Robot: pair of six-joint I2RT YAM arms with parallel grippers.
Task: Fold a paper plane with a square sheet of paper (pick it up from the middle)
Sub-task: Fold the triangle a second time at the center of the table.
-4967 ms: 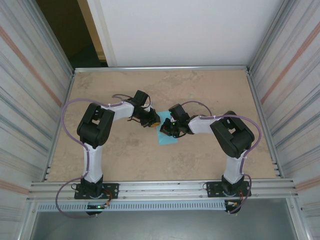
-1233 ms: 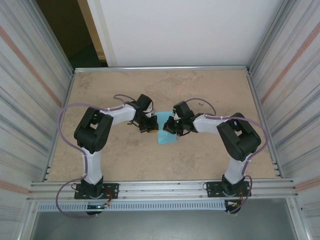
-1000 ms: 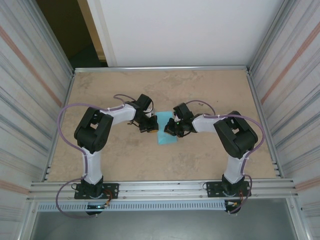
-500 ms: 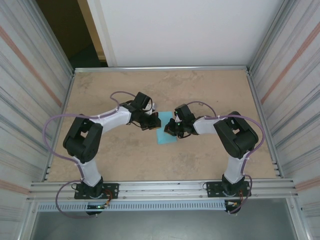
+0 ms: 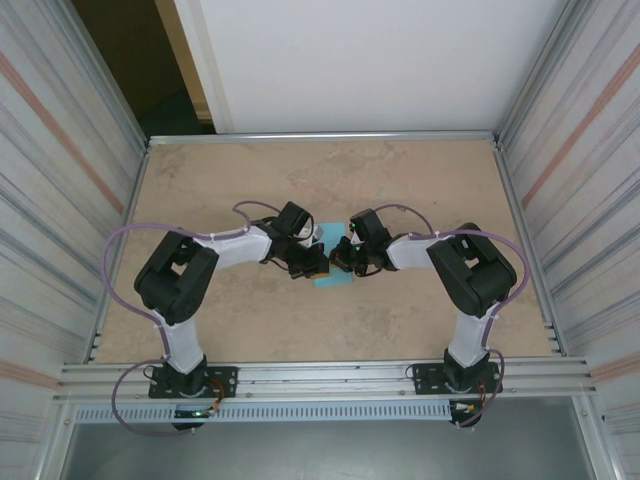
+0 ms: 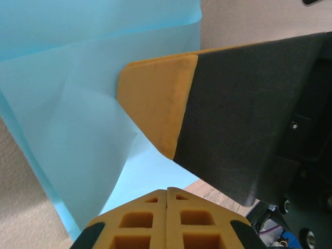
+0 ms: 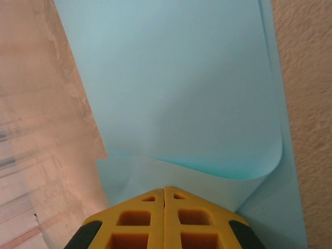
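Note:
The square sheet of paper is light blue and lies folded at the table's middle, with one flap curling up. My left gripper is shut, its tip on the sheet's left part. My right gripper is shut too, its tip resting on the sheet from the right. Both tips stand close together over the paper. In the left wrist view my own shut fingertips sit low, and the right gripper's yellow pad presses on the paper just ahead. The right gripper points at the raised flap. The paper plane is out of view.
The tan table is fenced by ribbed metal walls left and right. An aluminium rail runs along the near edge by the arm bases. A white panel stands behind.
The left arm has swung inward and its gripper has moved right and nearer, onto the paper beside the right gripper. The right gripper has barely shifted. Both are now shut.

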